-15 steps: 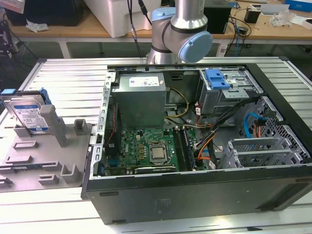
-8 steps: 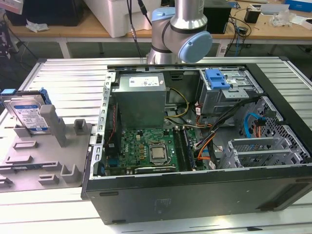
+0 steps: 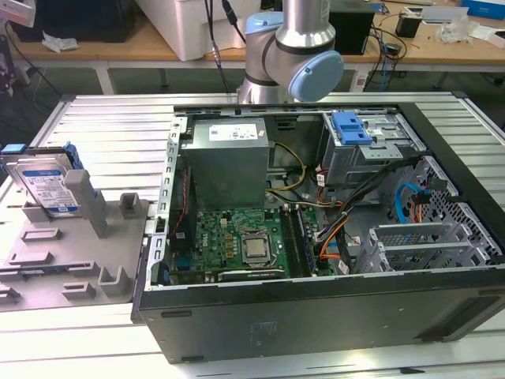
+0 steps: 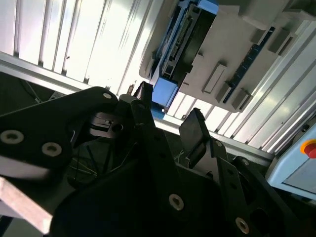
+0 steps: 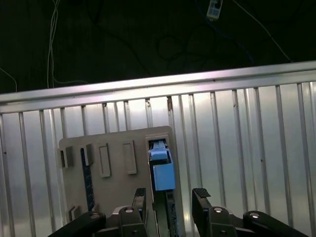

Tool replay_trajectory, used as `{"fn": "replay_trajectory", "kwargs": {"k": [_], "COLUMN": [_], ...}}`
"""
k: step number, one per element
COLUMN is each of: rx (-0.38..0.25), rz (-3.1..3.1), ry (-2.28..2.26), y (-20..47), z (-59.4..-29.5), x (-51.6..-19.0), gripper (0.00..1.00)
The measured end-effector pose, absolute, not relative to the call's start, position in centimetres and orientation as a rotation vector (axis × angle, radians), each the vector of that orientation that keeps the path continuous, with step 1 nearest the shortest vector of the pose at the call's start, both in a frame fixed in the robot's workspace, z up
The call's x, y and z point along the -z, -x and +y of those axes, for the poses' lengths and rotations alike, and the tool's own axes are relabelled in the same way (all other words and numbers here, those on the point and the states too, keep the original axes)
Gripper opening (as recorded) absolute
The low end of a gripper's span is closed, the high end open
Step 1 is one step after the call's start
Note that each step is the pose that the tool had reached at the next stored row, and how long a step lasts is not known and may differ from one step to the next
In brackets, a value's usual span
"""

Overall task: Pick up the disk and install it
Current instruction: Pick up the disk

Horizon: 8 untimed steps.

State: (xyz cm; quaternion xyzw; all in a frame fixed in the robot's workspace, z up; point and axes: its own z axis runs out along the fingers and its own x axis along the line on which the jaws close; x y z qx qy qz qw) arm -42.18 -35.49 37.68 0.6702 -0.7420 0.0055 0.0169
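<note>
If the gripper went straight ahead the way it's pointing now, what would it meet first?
Most likely the disk, standing on edge in the grey holder. In the first wrist view its blue-railed edge lines up with the gap of the open gripper. Depth is unclear, so this is a judgement.

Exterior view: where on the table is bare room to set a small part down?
The ribbed table is bare on the far side of the grey holder, beside the computer case, and along the near edge. Inside the case it is crowded with cables.
</note>
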Motion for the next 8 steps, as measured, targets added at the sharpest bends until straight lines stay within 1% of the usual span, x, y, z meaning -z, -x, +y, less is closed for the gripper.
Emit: {"fn": "replay_trajectory", "kwargs": {"k": [8], "rx": [-0.018], "rz": [-2.212], "ry": [-2.182], "y": [42.25], "z": [-35.49], "x": [-37.64], "gripper": [0.50]}}
